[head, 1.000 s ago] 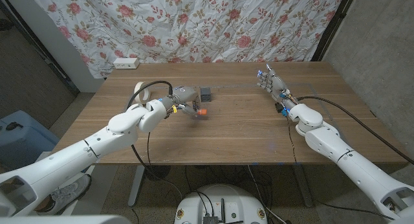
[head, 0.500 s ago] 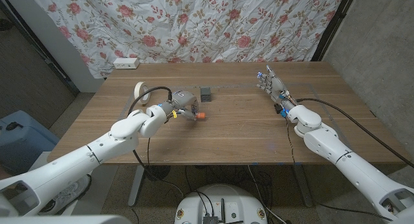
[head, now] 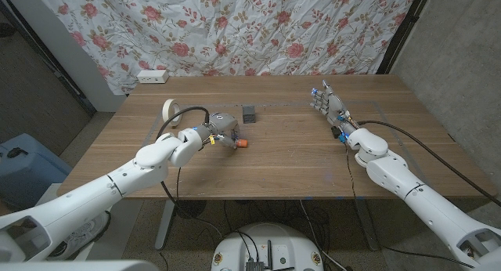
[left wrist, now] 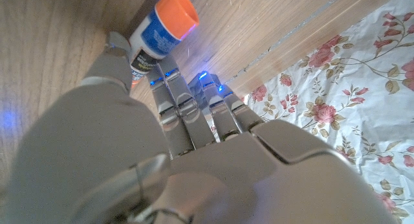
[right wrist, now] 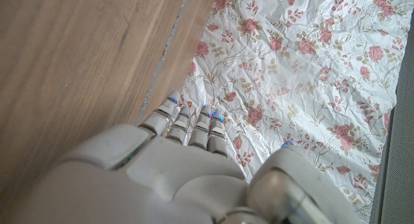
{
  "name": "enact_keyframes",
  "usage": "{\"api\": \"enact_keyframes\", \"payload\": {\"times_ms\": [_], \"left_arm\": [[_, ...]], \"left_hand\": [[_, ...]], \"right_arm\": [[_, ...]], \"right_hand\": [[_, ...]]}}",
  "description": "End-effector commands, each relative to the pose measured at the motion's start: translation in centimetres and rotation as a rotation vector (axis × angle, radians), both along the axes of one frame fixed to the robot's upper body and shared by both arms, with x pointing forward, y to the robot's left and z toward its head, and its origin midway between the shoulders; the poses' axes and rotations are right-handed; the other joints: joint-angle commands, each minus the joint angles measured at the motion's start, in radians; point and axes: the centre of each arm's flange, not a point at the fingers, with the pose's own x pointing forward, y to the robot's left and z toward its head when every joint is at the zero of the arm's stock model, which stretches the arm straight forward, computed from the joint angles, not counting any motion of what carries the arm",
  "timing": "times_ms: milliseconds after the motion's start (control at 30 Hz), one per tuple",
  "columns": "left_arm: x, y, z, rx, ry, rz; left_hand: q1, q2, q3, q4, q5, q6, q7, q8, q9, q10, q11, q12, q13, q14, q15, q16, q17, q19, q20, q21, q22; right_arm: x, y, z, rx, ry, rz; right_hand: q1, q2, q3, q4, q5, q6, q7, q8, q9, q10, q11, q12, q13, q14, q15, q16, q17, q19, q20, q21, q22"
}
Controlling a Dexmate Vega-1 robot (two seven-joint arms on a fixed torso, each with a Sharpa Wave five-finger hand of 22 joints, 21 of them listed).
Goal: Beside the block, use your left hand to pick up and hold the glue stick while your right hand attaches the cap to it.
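The glue stick (head: 241, 142), blue and white with an orange end, lies low over the table just in front of the small dark block (head: 249, 112). My left hand (head: 222, 127) reaches over it from the left. In the left wrist view the glue stick (left wrist: 160, 28) has its dark end pinched between the thumb (left wrist: 113, 52) and the nearest finger, and its orange end points away from the palm. My right hand (head: 327, 101) stands upright at the table's far right with its fingers apart and nothing in them; in the right wrist view the right hand (right wrist: 162, 166) faces the table's back edge.
A roll of tape (head: 168, 109) stands on the table behind my left forearm. A white power strip (head: 153, 75) lies at the back left edge. A flowered cloth (head: 258, 28) hangs behind the table. Bare wood lies between the two hands.
My left hand has come down a little toward the table, and the glue stick's orange end has come with it. The right hand has barely moved.
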Motion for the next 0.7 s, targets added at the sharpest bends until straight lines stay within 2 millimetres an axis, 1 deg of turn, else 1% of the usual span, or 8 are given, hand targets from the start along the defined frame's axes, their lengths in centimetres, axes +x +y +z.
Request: {"api": "enact_keyframes", "payload": {"times_ms": [33,200,333,400,533,633,700], "left_arm": [[0.23,0.02,0.07,0.027,0.025,0.027],[0.03,0.21,0.28,0.034,0.021,0.042],[-0.13,0.31,0.49,0.046,0.011,0.051],[-0.15,0.31,0.54,0.049,0.013,0.053],[-0.27,0.37,0.78,0.062,0.016,0.062],[-0.37,0.38,0.96,0.078,0.021,0.077],[-0.45,0.39,1.05,0.078,0.017,0.082]], "left_hand": [[0.02,0.064,-0.002,0.005,0.007,-0.01,-0.013,0.003,0.043,0.008,-0.028,-0.002,0.001,-0.01,-0.138,-0.007,0.001,-0.011,-0.016,-0.003,0.003],[-0.011,0.053,-0.01,0.01,0.008,-0.038,-0.017,-0.001,0.043,-0.029,-0.028,-0.005,0.0,-0.014,-0.136,-0.007,0.001,-0.02,-0.015,-0.003,0.003],[-0.034,0.041,-0.014,0.01,0.009,-0.069,-0.019,-0.004,0.042,-0.068,-0.028,-0.007,-0.001,-0.016,-0.14,-0.007,0.001,-0.029,-0.014,-0.003,0.003],[-0.038,0.037,-0.015,0.01,0.01,-0.076,-0.019,-0.005,0.042,-0.075,-0.028,-0.007,-0.001,-0.019,-0.139,-0.007,0.0,-0.031,-0.013,-0.003,0.003],[-0.053,0.023,-0.022,0.007,0.01,-0.099,-0.025,-0.005,0.042,-0.107,-0.028,-0.007,-0.001,-0.036,-0.139,-0.01,0.0,-0.043,-0.011,-0.005,0.003],[-0.074,0.007,-0.034,0.008,0.009,-0.121,-0.027,-0.006,0.041,-0.141,-0.028,-0.007,-0.001,-0.051,-0.132,-0.009,0.001,-0.051,-0.005,-0.005,0.003],[-0.08,0.001,-0.038,0.007,0.01,-0.129,-0.034,-0.005,0.04,-0.162,-0.027,-0.009,-0.002,-0.06,-0.132,-0.009,0.002,-0.058,-0.001,-0.005,0.003]], "right_arm": [[0.17,0.13,-0.15,0.012,0.002,0.007],[0.2,0.21,-0.15,0.011,0.001,0.007],[0.21,0.32,-0.04,0.009,-0.002,0.011],[0.22,0.34,-0.04,0.01,-0.003,0.013],[0.25,0.42,-0.04,0.01,-0.002,0.016],[0.27,0.43,-0.09,0.011,-0.002,0.018],[0.26,0.43,-0.13,0.012,-0.003,0.019]], "right_hand": [[-0.001,0.008,0.003,0.003,0.004,0.001,0.01,0.007,0.0,-0.003,-0.001,0.006,0.002,0.004,0.001,0.002,0.0,0.008,-0.007,0.002,0.002],[-0.001,0.009,0.004,0.003,0.005,0.001,0.01,0.008,0.0,-0.003,-0.001,0.007,0.002,0.004,0.002,0.001,0.0,0.009,-0.007,0.002,0.002],[0.0,0.01,0.005,0.003,0.005,0.001,0.009,0.008,0.0,-0.002,-0.001,0.007,0.002,0.005,0.003,0.001,-0.001,0.01,-0.007,0.002,0.002],[0.0,0.01,0.005,0.003,0.005,0.001,0.009,0.008,0.0,-0.002,0.0,0.007,0.002,0.005,0.003,0.001,-0.001,0.01,-0.008,0.002,0.002],[0.001,0.012,0.006,0.002,0.006,0.001,0.008,0.008,0.0,-0.003,-0.001,0.007,0.002,0.006,0.003,0.001,-0.001,0.01,-0.007,0.002,0.002],[0.001,0.012,0.007,0.002,0.006,0.002,0.007,0.009,0.0,-0.003,-0.001,0.008,0.002,0.008,0.006,0.002,-0.002,0.011,-0.005,0.002,0.002],[0.001,0.012,0.007,0.002,0.006,0.002,0.007,0.009,0.0,-0.003,-0.001,0.008,0.002,0.008,0.007,0.002,-0.002,0.011,-0.004,0.002,0.002]]}}
